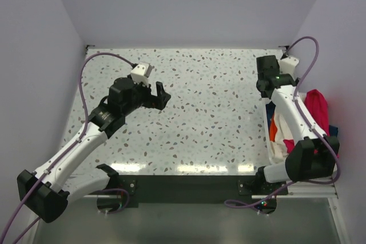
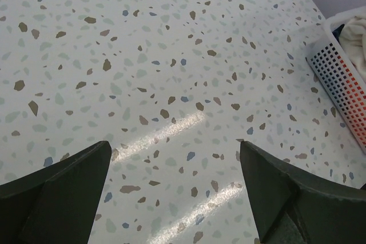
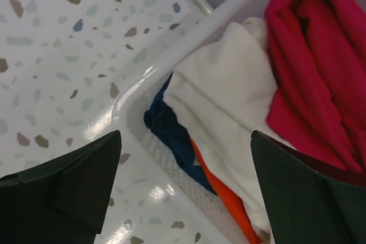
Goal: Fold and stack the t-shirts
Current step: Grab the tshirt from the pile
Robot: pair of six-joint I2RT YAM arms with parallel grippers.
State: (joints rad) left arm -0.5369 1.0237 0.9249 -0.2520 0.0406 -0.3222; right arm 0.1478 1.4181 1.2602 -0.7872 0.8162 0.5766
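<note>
Here the right gripper (image 3: 186, 138) hangs wide open, empty, over the basket (image 3: 143, 87) where the red shirt (image 3: 320, 55), white shirt (image 3: 229, 90), blue shirt (image 3: 168, 132) and orange shirt (image 3: 226, 201) lie crumpled, I think to pick one; the left gripper (image 2: 174, 147), also wide open, hovers over the table (image 2: 171, 38), ready for spreading

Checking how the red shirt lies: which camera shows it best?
Right wrist: the red shirt fills the upper right, bunched in the basket. The top view shows a small patch beside the right arm; the left wrist view shows only the basket's side.
</note>
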